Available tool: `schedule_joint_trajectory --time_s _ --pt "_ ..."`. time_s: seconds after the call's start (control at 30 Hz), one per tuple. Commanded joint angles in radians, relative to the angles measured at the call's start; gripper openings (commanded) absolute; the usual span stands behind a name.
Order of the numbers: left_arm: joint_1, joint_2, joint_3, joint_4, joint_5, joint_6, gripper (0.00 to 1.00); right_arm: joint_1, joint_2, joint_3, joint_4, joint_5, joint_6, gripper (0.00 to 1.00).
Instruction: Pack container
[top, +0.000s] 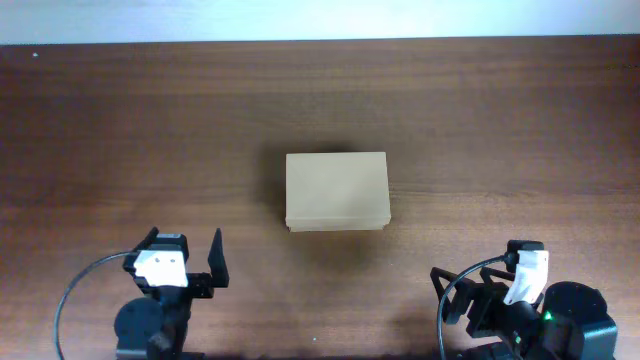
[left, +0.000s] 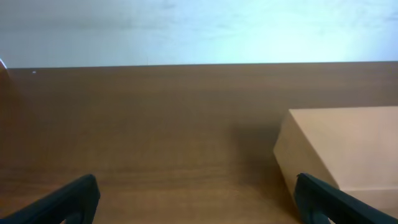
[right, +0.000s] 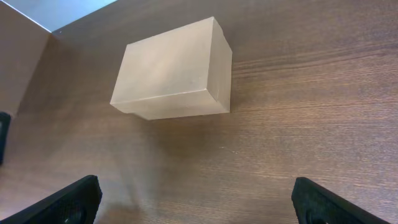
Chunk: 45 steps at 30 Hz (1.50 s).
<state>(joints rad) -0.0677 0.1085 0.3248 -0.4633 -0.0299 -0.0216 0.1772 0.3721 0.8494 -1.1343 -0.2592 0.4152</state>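
The tan cardboard container (top: 336, 190) sits lid-up and closed near the middle of the dark wooden table (top: 500, 120), resting flat, touched by nothing. The left gripper (top: 183, 252) hangs near the front edge with its fingers spread wide and empty. The right gripper (right: 196, 186) is likewise spread and empty, apart from the box.

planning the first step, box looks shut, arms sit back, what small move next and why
Probably ease the left gripper toward the container to open its lid: it lies closed, and this and the right gripper are open, empty, short of it.
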Motion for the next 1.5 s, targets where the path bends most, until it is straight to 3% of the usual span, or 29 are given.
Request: schedule_joint_trajectory --time_s 0.0,0.17,0.37,1.47 --pt "0.005 -0.047 -0.042 0.008 0.012 0.018 1.0 -0.001 -0.002 0.002 0.002 0.012 0.002 0.99" --pt "0.005 -0.104 -0.117 0.018 0.01 0.015 1.0 -0.001 -0.002 0.002 0.002 0.012 0.002 0.99" --pt "0.005 -0.103 -0.216 0.135 0.012 0.015 1.0 -0.001 -0.002 0.002 0.002 0.012 0.002 0.99" --pt "0.005 -0.103 -0.216 0.138 0.011 0.015 1.0 -0.001 -0.002 0.002 0.002 0.012 0.002 0.99"
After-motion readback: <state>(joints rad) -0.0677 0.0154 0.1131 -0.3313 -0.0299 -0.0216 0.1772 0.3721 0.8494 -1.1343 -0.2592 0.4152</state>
